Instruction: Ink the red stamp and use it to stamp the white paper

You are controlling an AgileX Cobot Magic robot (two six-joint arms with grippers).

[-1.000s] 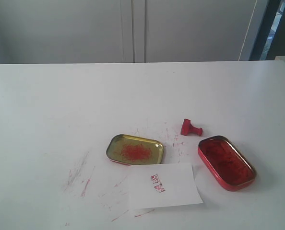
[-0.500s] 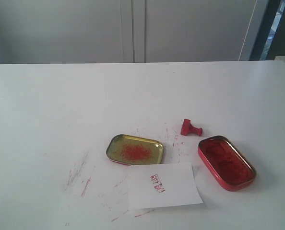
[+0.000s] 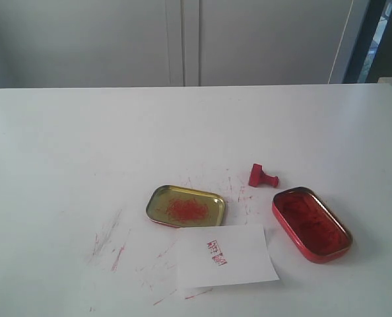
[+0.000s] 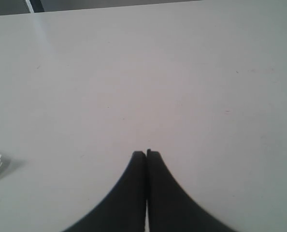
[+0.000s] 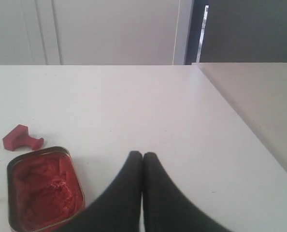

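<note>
Smooth white table (image 3: 84, 145) with a soft, low sheen and thin, dry red ink streaks. The right gripper (image 5: 142, 155) has smooth, matt black fingers. Just beside it is the red tin (image 3: 311, 224), glossy painted metal with a thin gold rim, packed with lumpy, moist-looking red ink. A little past the tin lies the red stamp (image 3: 262, 176), matt moulded plastic. Farther from the gripper is the gold tin (image 3: 185, 206), shiny brassy metal smeared with scratchy red inside. The white paper (image 3: 226, 255) is flat, matt and bears a red print. The left gripper (image 4: 146, 153) is the same matt black.
</note>
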